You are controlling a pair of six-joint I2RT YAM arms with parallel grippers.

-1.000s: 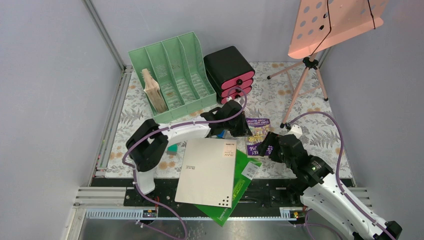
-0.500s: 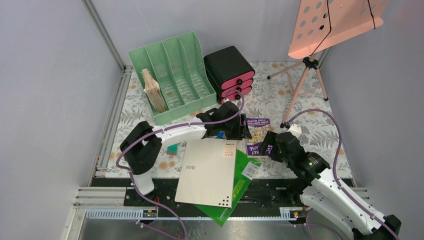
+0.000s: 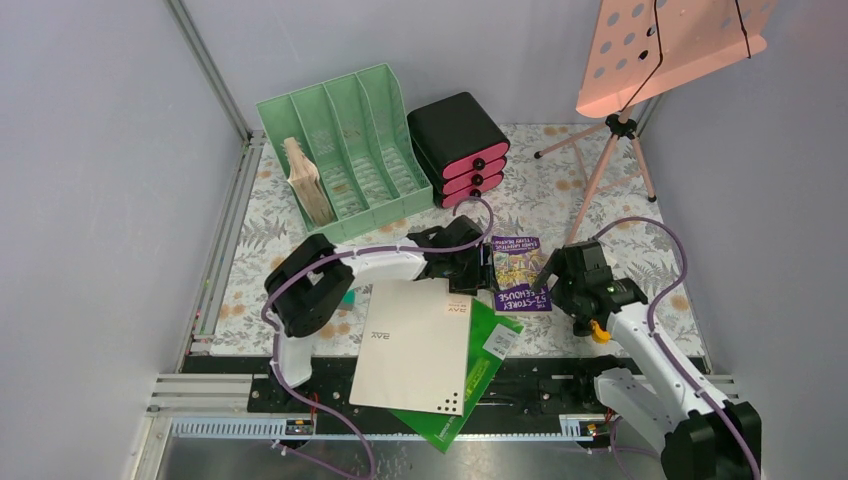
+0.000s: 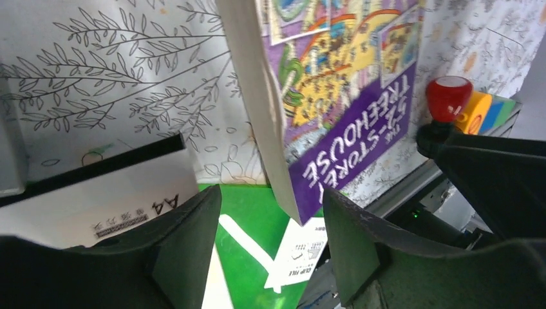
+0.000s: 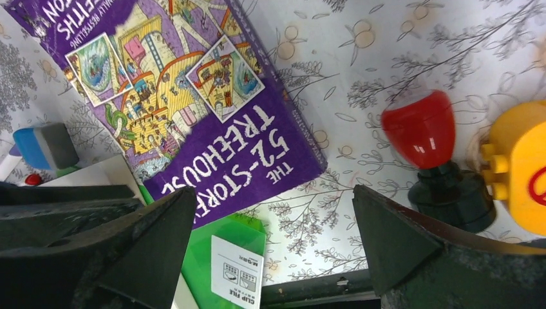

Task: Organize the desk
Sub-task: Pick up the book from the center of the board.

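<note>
Showing, top view: left gripper (image 3: 478,270) releasing the purple book (image 3: 520,272), which is now lying flat on the desk (image 3: 545,195). Left wrist: jaws standing apart around the book's edge. Right wrist: right gripper (image 5: 270,199) hanging wide open above it, probably taking over.

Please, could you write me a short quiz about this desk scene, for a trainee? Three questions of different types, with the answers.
1. True or false: the purple book stands inside the mint-green file rack.
2. What lies under the white A4 pack? A) a green folder B) a laptop C) a towel
3. How many pink fronts has the black drawer box?
Key: 1 false, it lies on the desk; 2 A; 3 three.
</note>
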